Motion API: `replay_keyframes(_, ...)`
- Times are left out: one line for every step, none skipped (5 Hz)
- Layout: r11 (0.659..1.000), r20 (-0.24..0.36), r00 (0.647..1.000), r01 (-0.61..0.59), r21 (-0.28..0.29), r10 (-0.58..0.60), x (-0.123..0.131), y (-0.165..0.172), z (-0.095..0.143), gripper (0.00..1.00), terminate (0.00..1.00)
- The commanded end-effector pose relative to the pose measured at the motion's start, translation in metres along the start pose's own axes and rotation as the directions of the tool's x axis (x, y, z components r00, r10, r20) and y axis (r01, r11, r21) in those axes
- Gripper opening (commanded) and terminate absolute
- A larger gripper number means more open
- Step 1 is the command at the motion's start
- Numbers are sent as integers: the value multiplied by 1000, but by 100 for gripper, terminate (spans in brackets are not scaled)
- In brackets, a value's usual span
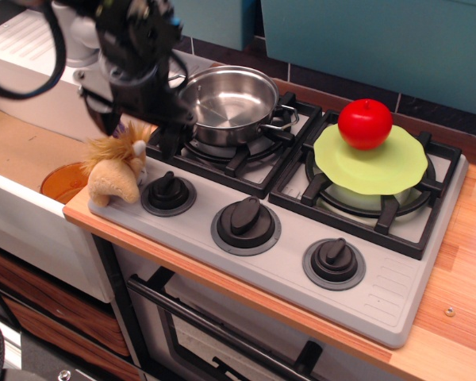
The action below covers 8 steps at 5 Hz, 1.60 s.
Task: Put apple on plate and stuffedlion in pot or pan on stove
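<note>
The red apple [366, 123] sits on the lime-green plate [371, 163], which lies on the right burner of the grey stove [293, 262]. The steel pot [226, 103] stands empty on the left burner. The stuffed lion [119, 171] lies at the stove's front left corner, beside the left knob. My black gripper [139, 131] hangs open right over the lion's head, one finger [107, 121] behind its mane and the other [170, 136] by the burner grate. It partly hides the purple tuft. It holds nothing.
An orange disc [62, 182] lies in the sink basin [24, 151] to the left of the lion. Three black knobs [246, 218] line the stove's front. Wooden counter [460, 262] runs along the right. A teal wall stands behind.
</note>
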State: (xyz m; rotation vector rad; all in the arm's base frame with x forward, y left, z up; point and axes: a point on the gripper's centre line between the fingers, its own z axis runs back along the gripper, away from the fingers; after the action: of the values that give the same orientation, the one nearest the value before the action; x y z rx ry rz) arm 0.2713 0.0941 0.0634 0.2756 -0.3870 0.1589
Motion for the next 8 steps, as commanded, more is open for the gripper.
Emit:
replay_keyframes(1000, 57, 998, 14, 20, -15, 0, 9, 3, 100, 0)
replay_keyframes(1000, 71, 997, 13, 22, -14, -6, 17, -5, 100, 0)
replay_keyframes(1000, 99, 995, 16, 15, -17, -11, 25, -16, 100, 0)
replay_keyframes(1000, 101, 995, 6, 7, -6, -12, 26, -28, 100, 0)
replay_keyframes(1000, 83, 996, -16, -5, 16, -13, 15, -45, 0, 0)
replay_keyframes(999, 41, 999, -30, -14, 31, -6, 8, -41, 0, 0)
replay_keyframes(1000, -18, 1000, -17, -10, 17, 13, 12, -15, 0, 0)
replay_keyframes(1000, -51, 999, 3, 14, -2, 37, 20, 17, 0, 0)
